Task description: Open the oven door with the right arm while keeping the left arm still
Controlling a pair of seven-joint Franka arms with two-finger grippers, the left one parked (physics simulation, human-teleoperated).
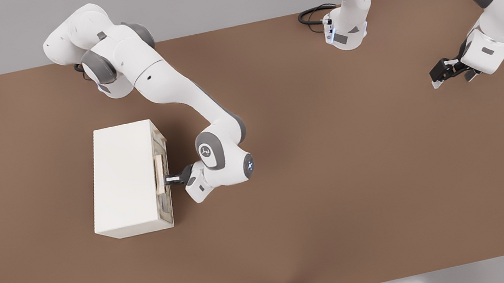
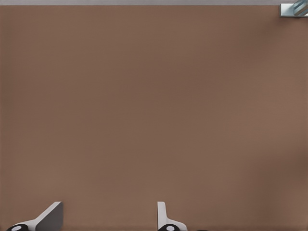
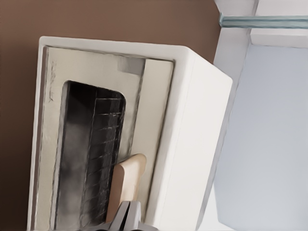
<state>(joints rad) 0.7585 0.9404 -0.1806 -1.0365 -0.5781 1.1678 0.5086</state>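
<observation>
A cream oven box (image 1: 126, 176) stands on the brown table toward the front view's left. Its oven door (image 1: 158, 150) faces the front view's right and looks flush with the box. The right arm (image 1: 182, 97) reaches down from the far edge to that face. My gripper (image 1: 168, 180) is at the tan bar handle (image 1: 159, 170), shut with nothing between its fingers. The right wrist view shows the door (image 3: 96, 67) with its dark glass window (image 3: 91, 154). There the handle (image 3: 129, 178) lies beyond my gripper's (image 3: 128, 219) pinched fingers.
The parked arm (image 1: 497, 5) hangs over the table's right side, its gripper (image 1: 447, 72) above the surface. A black cable (image 1: 312, 14) loops by its base at the far edge. The left wrist view shows mostly brown table (image 2: 154, 106). Metal posts stand at the table's edges.
</observation>
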